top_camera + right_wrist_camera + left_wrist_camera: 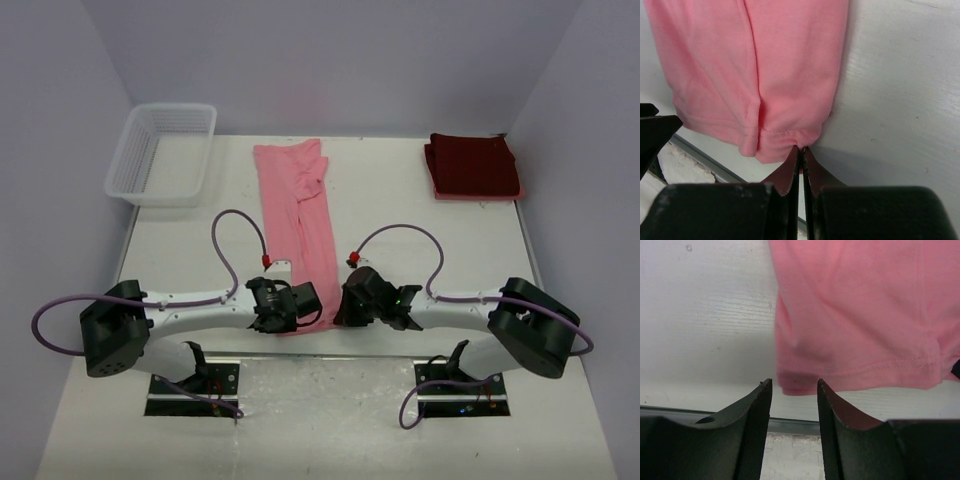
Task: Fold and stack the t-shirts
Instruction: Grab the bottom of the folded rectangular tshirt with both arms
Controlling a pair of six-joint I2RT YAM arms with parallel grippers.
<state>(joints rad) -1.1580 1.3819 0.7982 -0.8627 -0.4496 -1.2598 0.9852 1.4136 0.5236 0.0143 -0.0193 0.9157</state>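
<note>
Right tool (801, 150) shut, seemingly pinching the near right hem of the pink t-shirt (300, 225); left tool (794, 383) half-open, empty, near left corner just beyond.

No legible text, label or number on anything.

Bright, even light, perhaps from overhead, soft shadows; the near fingers (752, 435) slightly blurred
</note>
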